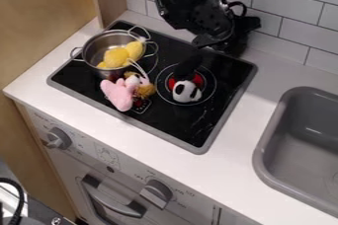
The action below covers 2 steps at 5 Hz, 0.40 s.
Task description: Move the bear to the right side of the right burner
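The gripper [223, 40] is at the top of the stove, near its back edge and the tiled wall, up and to the right of the bear. On the right burner [200, 98] lies the bear [187, 91], a small panda plush with a white face, black patches and some red behind its head. A dark shape just behind the bear is hard to make out against the black stovetop.
A steel pot [97, 47] with yellow toys [117, 57] stands at the stove's left. Before it lies a pink plush [118, 94] beside a brown-and-white one [142, 87]. The grey sink [265, 154] is at the right.
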Motion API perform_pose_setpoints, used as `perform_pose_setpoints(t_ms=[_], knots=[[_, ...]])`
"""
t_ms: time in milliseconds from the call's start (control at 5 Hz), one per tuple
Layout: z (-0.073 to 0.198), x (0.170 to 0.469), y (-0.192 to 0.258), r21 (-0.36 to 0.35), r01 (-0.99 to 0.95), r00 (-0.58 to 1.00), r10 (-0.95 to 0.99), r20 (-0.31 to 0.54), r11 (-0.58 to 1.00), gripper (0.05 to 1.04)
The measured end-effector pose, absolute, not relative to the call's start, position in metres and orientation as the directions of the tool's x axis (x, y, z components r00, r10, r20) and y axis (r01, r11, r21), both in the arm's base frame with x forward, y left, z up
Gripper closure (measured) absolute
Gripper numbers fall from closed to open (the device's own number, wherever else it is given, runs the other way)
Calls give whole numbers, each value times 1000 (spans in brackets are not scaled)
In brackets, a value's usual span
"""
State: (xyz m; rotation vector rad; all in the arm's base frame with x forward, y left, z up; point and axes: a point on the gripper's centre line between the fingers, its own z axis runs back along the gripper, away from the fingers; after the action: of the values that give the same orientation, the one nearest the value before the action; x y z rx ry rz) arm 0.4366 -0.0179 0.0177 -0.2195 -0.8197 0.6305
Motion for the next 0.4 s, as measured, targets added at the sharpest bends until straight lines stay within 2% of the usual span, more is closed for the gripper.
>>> perform_pose_setpoints(t_ms=[400], knots=[[23,435,-22,-439,-447,525,626,577,780,841]])
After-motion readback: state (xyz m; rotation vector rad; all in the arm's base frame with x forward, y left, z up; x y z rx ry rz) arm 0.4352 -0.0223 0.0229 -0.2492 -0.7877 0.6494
